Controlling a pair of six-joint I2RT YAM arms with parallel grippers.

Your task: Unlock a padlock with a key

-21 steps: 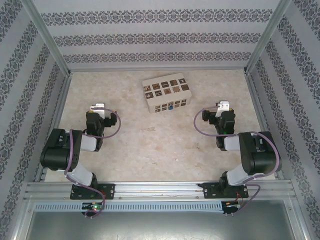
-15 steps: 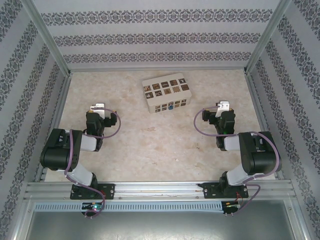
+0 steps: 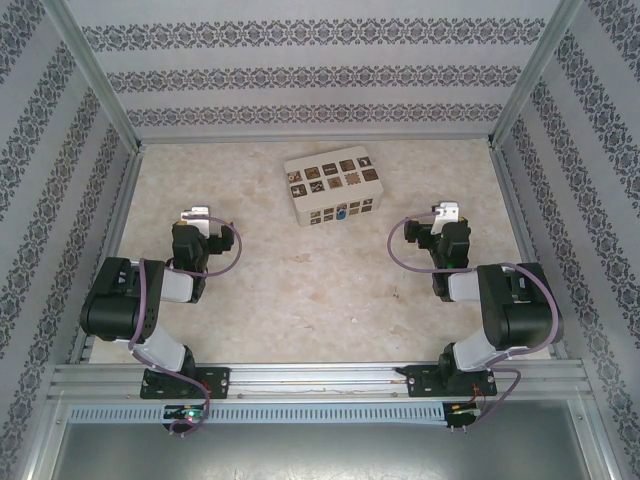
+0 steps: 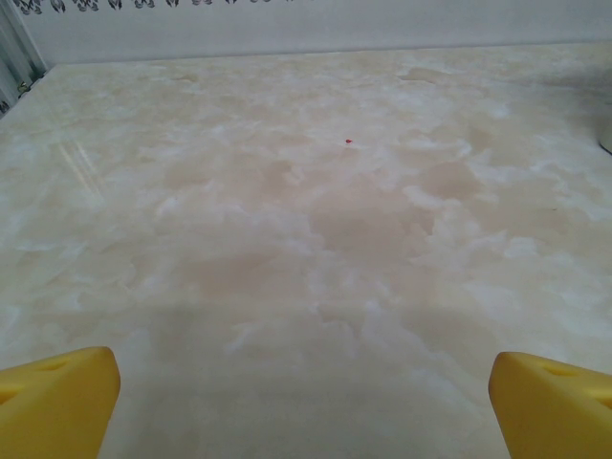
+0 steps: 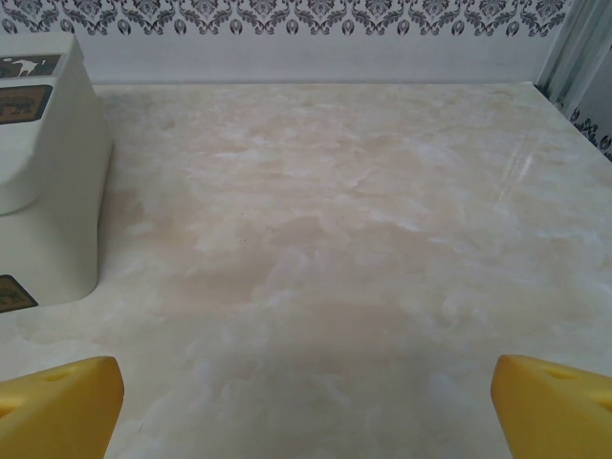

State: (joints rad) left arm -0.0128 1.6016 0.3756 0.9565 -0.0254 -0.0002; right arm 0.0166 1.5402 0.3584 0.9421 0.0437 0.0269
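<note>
Padlock (image 3: 341, 212) sits on the box (image 3: 322, 196) front; left gripper (image 3: 193, 214) and right gripper (image 3: 447, 211) both wide open, empty, so I'd approach slow, square-on.

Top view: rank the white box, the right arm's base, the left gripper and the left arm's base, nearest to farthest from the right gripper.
From the right gripper:
1. white box, to its left, mid-table.
2. right arm's base, behind it, near edge.
3. left gripper, across the table.
4. left arm's base, near-left corner.
</note>
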